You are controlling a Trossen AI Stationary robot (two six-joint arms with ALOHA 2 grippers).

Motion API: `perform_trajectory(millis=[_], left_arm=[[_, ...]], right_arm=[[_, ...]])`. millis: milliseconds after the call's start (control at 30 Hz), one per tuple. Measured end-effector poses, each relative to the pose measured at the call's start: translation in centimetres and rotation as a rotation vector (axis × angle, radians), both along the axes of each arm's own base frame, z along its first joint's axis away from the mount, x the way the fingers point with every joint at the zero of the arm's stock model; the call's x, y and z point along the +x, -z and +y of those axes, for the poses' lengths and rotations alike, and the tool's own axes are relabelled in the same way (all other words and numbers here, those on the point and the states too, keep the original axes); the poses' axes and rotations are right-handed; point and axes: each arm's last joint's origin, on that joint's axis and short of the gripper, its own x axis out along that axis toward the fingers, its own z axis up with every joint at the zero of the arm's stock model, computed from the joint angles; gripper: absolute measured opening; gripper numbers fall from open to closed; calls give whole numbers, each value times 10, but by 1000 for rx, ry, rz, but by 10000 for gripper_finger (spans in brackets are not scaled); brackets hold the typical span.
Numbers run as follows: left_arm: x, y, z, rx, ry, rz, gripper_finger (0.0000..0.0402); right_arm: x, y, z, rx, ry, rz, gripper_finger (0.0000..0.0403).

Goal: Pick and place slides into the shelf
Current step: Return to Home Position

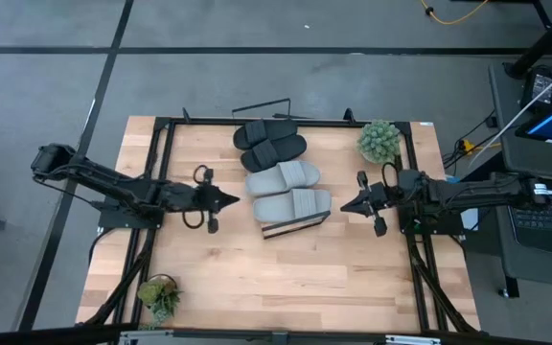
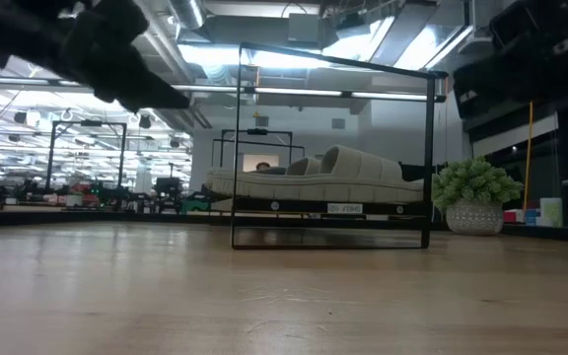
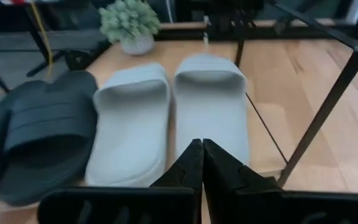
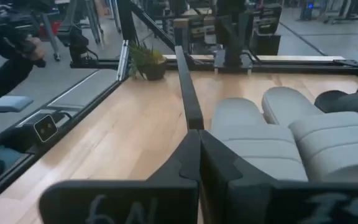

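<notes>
Looking down on all four slides [image 1: 284,177] parked on the shelf [image 1: 295,228], smack in the middle of the table [image 1: 257,287]. Lined up in one row running 12 to 6 o'clock, touching side by side, with the black pair [image 1: 276,151] at the 12 end and the grey pair [image 1: 295,203] at the 6 end (grey straps on the 3 o'clock side, black ones on the 9 o'clock side, going by both wrist views). Can make out the shelf's dark front edge just past the last grey one at 6, and its thin black wire frame [image 1: 262,105] sticking out at 12.

Spotting the left gripper [image 1: 230,199] at 9 o'clock of the shelf, close beside the grey pair but not touching, pinched fully closed with nothing in it. Same deal for the right gripper [image 1: 346,204] over at 3 o'clock: tips pressed together, empty, just off the slides.

Also got one potted plant [image 1: 379,141] at roughly 2 o'clock from the shelf and a second plant [image 1: 161,292] way out at 7 o'clock, near the table corner.
</notes>
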Motion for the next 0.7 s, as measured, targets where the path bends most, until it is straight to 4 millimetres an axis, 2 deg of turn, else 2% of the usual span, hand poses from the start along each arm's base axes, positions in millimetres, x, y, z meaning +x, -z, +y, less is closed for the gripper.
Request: perform_trajectory(millis=[100,233,433,700], left_arm=[[-13,2,4,0,-47,-74,0],[-30,4,11,14,-66,-149,0],[-52,22,16,-34,-49,-203,0],[-66,32,16,-36,37,-266,0]], right_arm=[[-2,4,-1,0,6,-19,4],[-5,-7,-4,-38,20,-83,5],[-14,-16,-9,-74,-47,-150,5],[-23,-13,-19,-36,-58,-109,3]])
